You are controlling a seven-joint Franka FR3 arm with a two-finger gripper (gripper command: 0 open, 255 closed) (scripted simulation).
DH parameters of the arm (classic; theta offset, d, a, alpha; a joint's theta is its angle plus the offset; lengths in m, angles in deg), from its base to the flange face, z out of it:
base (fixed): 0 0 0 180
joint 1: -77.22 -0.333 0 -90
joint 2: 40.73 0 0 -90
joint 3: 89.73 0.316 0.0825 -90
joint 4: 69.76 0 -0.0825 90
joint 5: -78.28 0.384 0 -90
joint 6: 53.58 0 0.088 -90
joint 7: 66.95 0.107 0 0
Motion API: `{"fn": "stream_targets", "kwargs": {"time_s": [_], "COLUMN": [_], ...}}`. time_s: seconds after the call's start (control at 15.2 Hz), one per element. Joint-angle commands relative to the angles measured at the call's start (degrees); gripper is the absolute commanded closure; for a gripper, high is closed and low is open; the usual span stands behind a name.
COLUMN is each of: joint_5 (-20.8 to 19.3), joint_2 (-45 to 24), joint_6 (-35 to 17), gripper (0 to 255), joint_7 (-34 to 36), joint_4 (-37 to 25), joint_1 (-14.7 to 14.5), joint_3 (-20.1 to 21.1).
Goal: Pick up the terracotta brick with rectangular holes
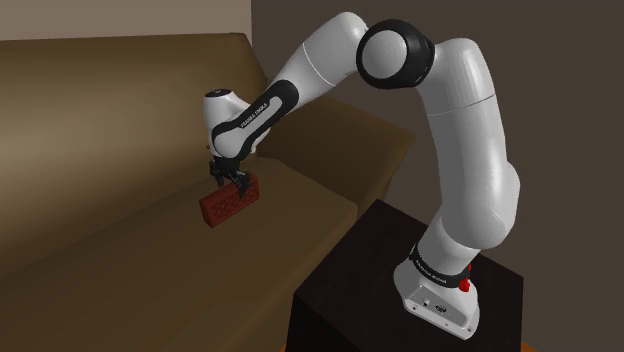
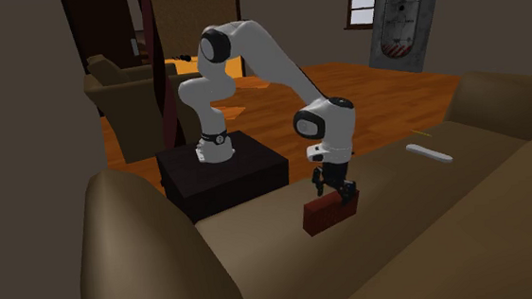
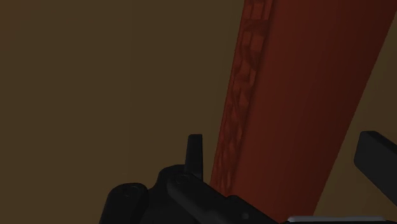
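The arm is bent low over the brown couch (image 1: pixel 140 270) and the black gripper (image 1: pixel 228 178) sits right on top of the reddish brick (image 1: pixel 228 203), which stands on its long narrow side on the seat cushion. From the wrist, the fingers (image 3: pixel 194 153) stand apart either side of the brick (image 3: pixel 292 95), a sliver of gap showing, not clamped.

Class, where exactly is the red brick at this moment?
The red brick sits on the brown sofa seat, left of centre in the shoulder view, directly beneath the gripper, between its open fingers.
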State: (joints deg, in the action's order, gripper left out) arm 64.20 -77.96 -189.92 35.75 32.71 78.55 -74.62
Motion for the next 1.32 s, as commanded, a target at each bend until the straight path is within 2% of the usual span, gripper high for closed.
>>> {"fn": "stream_targets", "kwargs": {"time_s": [0.0,0.07,0.13,0.73,1.25], "joint_5": [-0.24,-0.24,-0.21,-0.24,1.19], "joint_2": [-0.78,-0.78,-0.59,-0.78,3.62], "joint_6": [-0.66,-0.66,-0.70,-0.66,3.34], "gripper": [0,0,255,255,255], "joint_7": [0.10,0.10,0.12,0.10,-0.80], "joint_4": [-0.12,-0.13,0.10,-0.13,0.20], "joint_1": [-0.11,-0.11,-0.08,-0.11,0.71], "joint_3": [-0.21,-0.21,-0.18,-0.21,0.95]}}
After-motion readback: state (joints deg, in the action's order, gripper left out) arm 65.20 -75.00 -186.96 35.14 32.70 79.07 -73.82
